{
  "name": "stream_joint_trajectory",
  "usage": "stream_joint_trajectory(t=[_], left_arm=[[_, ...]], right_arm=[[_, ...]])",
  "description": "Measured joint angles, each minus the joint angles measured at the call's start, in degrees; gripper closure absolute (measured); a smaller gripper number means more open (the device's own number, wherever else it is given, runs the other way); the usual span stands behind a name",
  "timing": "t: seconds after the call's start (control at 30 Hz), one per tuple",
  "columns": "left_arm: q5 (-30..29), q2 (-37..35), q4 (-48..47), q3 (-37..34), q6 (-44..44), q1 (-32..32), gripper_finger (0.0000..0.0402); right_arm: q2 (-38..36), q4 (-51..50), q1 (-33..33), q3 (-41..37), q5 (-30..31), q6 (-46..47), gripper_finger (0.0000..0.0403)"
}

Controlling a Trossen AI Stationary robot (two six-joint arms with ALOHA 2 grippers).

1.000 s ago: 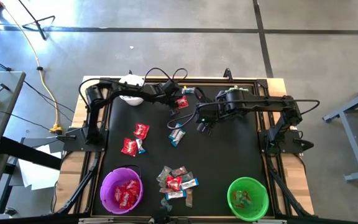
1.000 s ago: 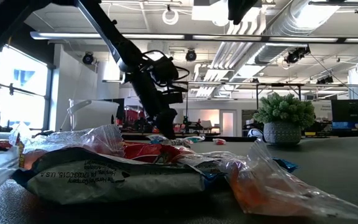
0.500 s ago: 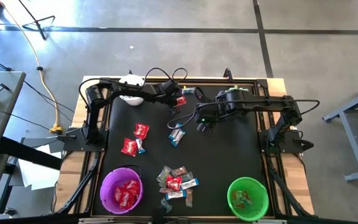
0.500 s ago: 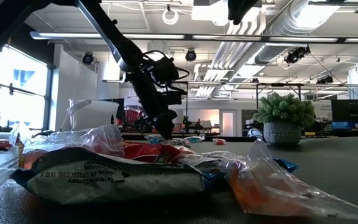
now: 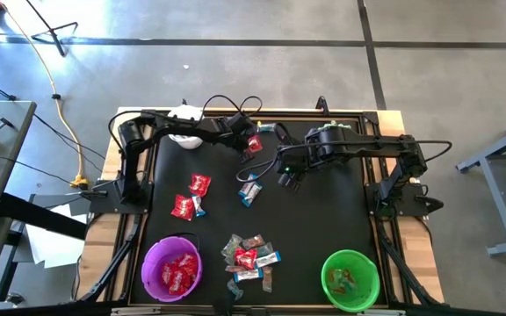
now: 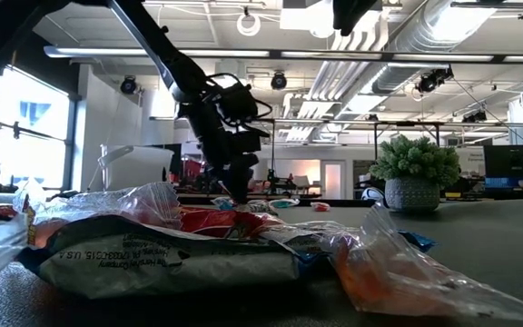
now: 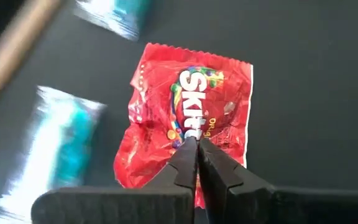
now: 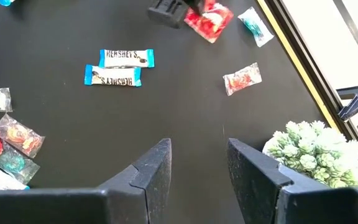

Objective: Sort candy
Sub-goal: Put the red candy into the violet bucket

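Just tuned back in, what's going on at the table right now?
Candy sorting is under way. The left gripper is shut on a red Skittles packet at the mat's far edge. The right gripper hangs open above the black mat, holding nothing. The purple bowl holds red packets, the green bowl has a few sweets, and more candy lies loose between them.

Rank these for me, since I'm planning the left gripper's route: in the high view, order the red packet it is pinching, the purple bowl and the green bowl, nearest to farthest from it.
1. Red packet, in the shut left gripper, table's far side.
2. Purple bowl, near left corner.
3. Green bowl, near right corner.
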Motion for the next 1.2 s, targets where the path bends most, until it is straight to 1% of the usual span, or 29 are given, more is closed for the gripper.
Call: stream_joint_trajectory(t=[0.13,0.43,0.57,0.77,0.87,1.0,1.2], left_arm=[[1.9,-3.2,-0.7,-0.2,-1.0,-0.9,0.0401],[2.1,-12.0,-1.8,0.0,-2.4,-4.1,0.0401],[2.0,-12.7,-2.2,0.1,-2.1,-4.6,0.0401],[1.9,-11.3,-2.8,0.0,-1.9,-4.5,0.0397],[1.9,-11.1,-4.0,0.1,-0.1,-4.0,0.0382],[1.7,-11.1,-7.1,0.1,1.8,-2.9,0.0349],[1.7,-11.1,-11.4,0.1,10.8,-2.5,0.0291]], right_arm=[[0.0,0.0,0.0,0.0,0.0,-0.4,0.0252],[0.0,0.0,0.0,0.0,0.0,-1.4,0.0252],[0.0,0.0,0.0,0.0,0.0,-2.0,0.0252],[0.0,0.0,0.0,0.0,0.0,-2.0,0.0252],[0.0,0.0,0.0,0.0,0.0,-2.0,0.0252],[0.0,0.0,-0.6,0.0,0.0,-2.0,0.0252],[0.0,0.0,-1.3,0.0,0.1,-2.0,0.0252]])
